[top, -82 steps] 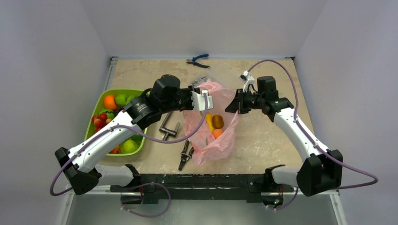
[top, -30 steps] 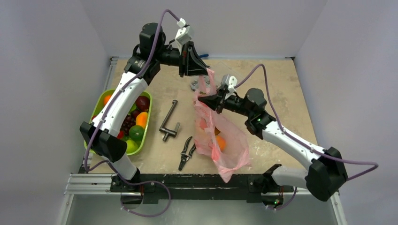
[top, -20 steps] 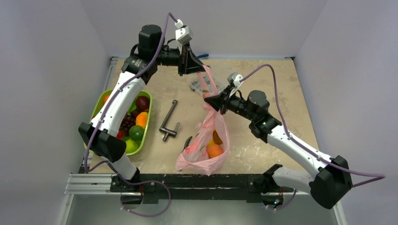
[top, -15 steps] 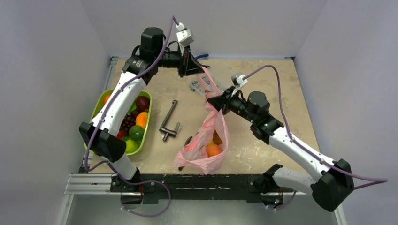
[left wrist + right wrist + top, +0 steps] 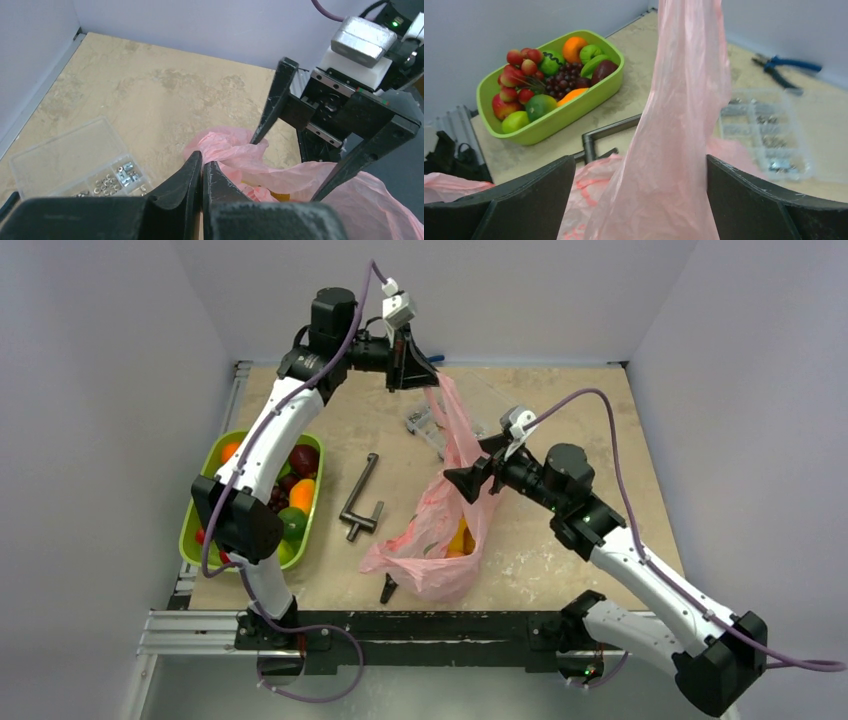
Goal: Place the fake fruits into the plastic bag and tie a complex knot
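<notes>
On the surface [image 5: 560,420] the bag [image 5: 440,530] is the largest loose thing: its twisted neck rises to 12 o'clock, while its belly sags at 6 o'clock with a few fruits [image 5: 459,540] showing through the film. The tray [image 5: 569,117] sits at 9 o'clock and is far from emptied, so loading looks only partly done. I see no finished knot. The left end effector [image 5: 201,162], raised at 12 o'clock, is clamped on the gathered top of the bag. The right end effector [image 5: 465,478], just toward 3 o'clock from centre, has its jaws wide apart with the stretched neck running between them, gripping nothing. That leaves one pinch on thin film taking the pull. The film may slide out or tear there, since the fruits drag on it, and a drop could send them rolling out of any slack opening. If the right jaws close off-centre they may catch one layer only, or miss, and the twist would loosen. A hard sideways tug could also rip the neck.
</notes>
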{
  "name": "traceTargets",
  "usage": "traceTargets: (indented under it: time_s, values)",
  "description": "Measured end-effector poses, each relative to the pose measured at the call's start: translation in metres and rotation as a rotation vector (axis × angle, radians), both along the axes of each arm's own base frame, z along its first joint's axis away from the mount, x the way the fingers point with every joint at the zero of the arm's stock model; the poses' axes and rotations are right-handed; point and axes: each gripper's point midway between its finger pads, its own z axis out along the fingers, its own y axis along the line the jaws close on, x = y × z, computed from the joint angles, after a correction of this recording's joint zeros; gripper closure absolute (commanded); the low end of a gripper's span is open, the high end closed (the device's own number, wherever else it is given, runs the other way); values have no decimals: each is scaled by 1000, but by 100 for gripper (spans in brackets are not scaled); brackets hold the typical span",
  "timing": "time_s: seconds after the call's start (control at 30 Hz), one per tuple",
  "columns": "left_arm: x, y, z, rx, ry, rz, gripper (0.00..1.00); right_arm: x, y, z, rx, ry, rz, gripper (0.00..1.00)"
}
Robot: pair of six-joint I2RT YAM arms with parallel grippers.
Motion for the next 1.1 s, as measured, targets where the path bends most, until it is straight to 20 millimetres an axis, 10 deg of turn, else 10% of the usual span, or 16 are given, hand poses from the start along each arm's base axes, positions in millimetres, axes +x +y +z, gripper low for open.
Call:
traceTargets:
  time_s: [0.33,0.67,1.0,1.1]
  values:
    - [-16,-6,18,-65,-33,-147,100,63,-21,36,-104,-165,113,1]
    - [-18,-17,22,-83,-36,-176,100,46,43,15,16,-112,427,4]
    - [-27,-39,36,-132,-13,-231,100,62,65,-42,75,-65,366,43]
    - [-25,-42,37,-140,19,-239,100,67,62,-57,80,-58,318,73]
